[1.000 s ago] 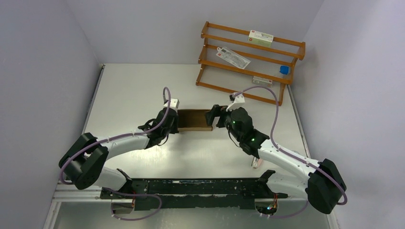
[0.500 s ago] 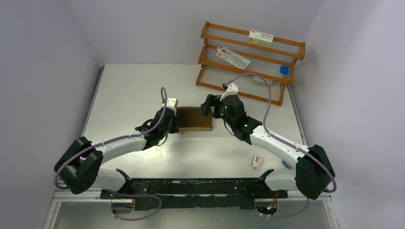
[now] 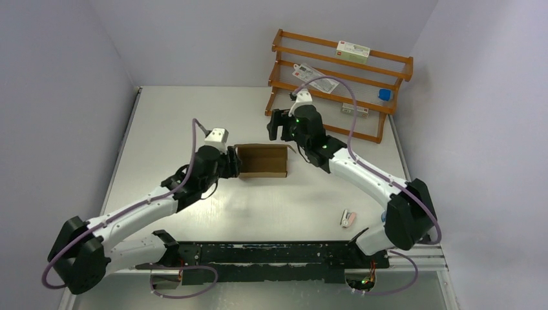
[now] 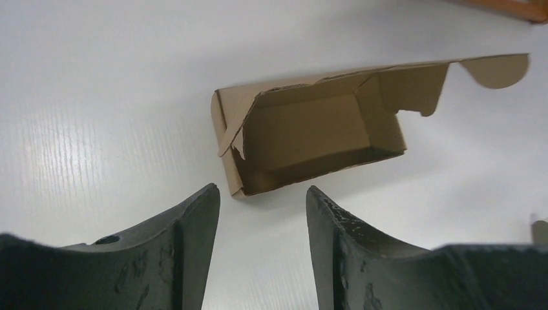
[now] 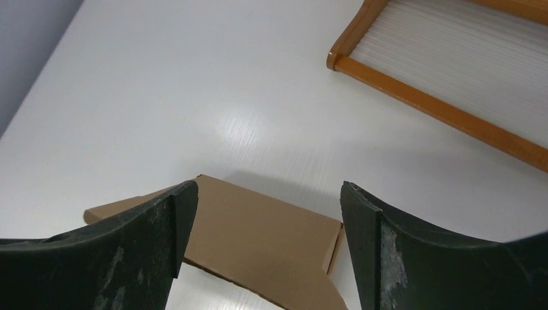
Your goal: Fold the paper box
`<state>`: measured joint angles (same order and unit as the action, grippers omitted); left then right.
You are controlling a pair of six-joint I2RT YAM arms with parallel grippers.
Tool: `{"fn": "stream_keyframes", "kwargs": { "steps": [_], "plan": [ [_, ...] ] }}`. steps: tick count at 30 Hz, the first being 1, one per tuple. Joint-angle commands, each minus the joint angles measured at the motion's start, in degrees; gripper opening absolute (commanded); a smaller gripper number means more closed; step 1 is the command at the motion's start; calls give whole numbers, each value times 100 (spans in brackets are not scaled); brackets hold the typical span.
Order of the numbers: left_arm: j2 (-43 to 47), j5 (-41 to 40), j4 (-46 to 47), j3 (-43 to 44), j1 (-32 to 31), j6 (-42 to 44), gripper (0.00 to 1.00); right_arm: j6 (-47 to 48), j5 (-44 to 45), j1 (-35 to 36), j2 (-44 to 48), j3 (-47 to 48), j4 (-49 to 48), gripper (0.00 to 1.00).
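Lying mid-frame in the top view, the open paper box (image 3: 262, 169) sits on the desk (image 3: 181, 116). The left arm reaches up from the lower left, its claw (image 3: 234, 166) parted and empty just left of the box. The right arm arcs in from the lower right, its claw (image 3: 275, 126) spread wide and empty above the box's upper right.

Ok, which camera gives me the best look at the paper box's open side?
Left wrist: the paper box lies fully in frame, open side toward the camera, flaps untucked. Top external shows it small, from above; right wrist catches only a closed outer panel.
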<state>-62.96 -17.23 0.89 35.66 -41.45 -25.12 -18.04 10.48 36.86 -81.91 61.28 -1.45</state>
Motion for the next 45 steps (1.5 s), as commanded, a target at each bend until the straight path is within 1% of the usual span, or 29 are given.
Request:
{"fn": "stream_keyframes", "kwargs": {
  "steps": [1,7,12,20,26,27,35,39,42,45],
  "plan": [
    [413,407,-366,27,199,-144,57,317,-137,-23,-406,357,360,83],
    [651,808,-406,123,563,-339,57,450,-417,-21,-748,341,539,75],
    [576,881,-510,358,766,-362,56,526,-658,-21,-753,56,665,72],
    [317,1022,-446,710,825,-387,57,472,-843,-6,-699,-537,620,71],
    [-134,1287,-134,507,831,-514,57,277,-799,12,-661,-960,259,72],
    [-220,1323,28,465,832,-526,57,233,-770,18,-660,-1015,215,72],
    [-741,1528,242,290,829,-487,57,-11,-513,14,-409,-1541,-175,73],
    [-745,1499,205,144,832,-458,56,-30,-553,18,-98,-1612,-183,74],
    [-575,1375,228,-39,830,-467,54,51,-806,42,164,-1478,-56,74],
    [-480,1234,232,-213,832,-482,52,166,-1097,197,439,-1456,-144,74]
  ]
}}
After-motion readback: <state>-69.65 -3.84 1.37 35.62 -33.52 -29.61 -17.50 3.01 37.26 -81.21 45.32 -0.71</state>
